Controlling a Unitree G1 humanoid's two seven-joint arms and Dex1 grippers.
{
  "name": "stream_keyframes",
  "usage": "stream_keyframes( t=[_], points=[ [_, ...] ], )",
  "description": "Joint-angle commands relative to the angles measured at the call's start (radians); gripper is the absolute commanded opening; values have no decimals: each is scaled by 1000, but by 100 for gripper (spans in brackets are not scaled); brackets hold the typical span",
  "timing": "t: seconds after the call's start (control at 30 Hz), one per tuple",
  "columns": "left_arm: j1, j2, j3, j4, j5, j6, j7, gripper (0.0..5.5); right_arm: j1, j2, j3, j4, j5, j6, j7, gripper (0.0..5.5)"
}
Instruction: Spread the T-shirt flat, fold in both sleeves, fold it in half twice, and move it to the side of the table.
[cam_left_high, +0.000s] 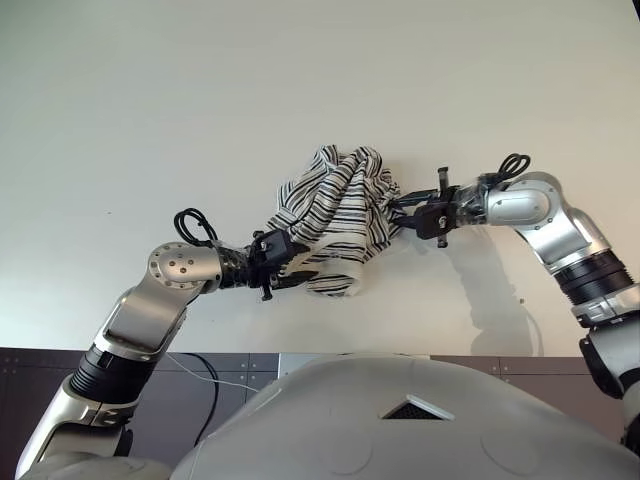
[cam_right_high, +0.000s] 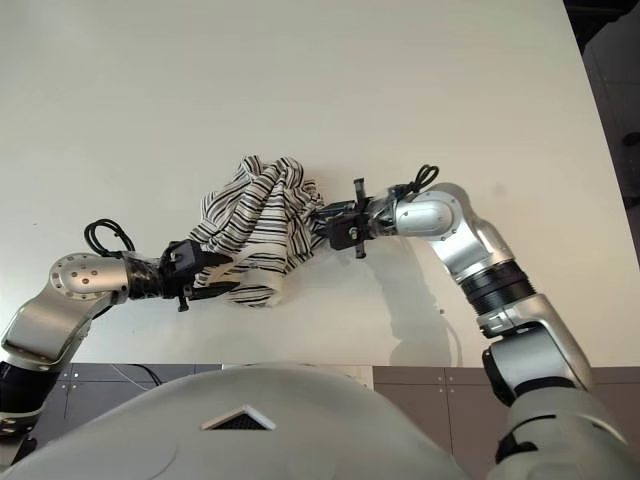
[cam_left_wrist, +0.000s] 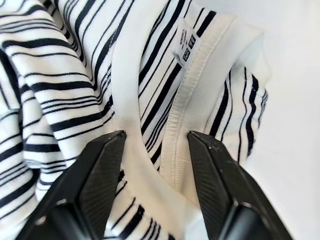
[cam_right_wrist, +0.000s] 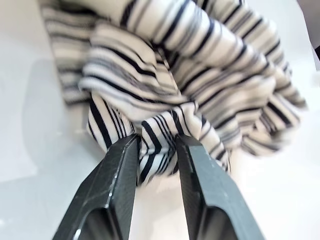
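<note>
Left claw (cam_left_wrist: 156, 139) astride T-shirt (cam_left_wrist: 60, 65) collar (cam_left_wrist: 122, 85); label (cam_left_wrist: 184, 42) illegible.

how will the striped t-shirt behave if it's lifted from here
Likely floppy: the T-shirt lies bunched in deep folds, so it should sag. Probably light and easy to grip: the right pincer pinches just one thin fold.

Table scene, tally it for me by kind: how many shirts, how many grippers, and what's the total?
striped T-shirt: 1
Grippers: 2, the left gripper and the right gripper
table: 1
Total: 4
</note>
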Motion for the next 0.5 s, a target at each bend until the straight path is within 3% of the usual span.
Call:
stream_keyframes(
  t=[0.03, 0.13, 0.33, 0.4, 0.5],
  points=[
    [2, 19, 14, 168, 63, -60, 24, 230, -23, -111, 16, 167, -145, -26, -3, 135],
    [-6, 13, 33, 247, 52, -96, 23, 230, -77, -139, 20, 264, -190, -83, -40, 135],
    [4, 16, 47, 189, 2, -79, -6, 230, -106, -136, 13, 362, -232, -164, -144, 135],
    [-5, 19, 52, 165, -12, -60, -16, 230, -63, -103, -36, 268, -80, -123, -102, 135],
    [1, 27, 45, 125, -20, -36, -27, 230, 71, -74, -75, -66, 263, 78, 50, 135]
  ],
)
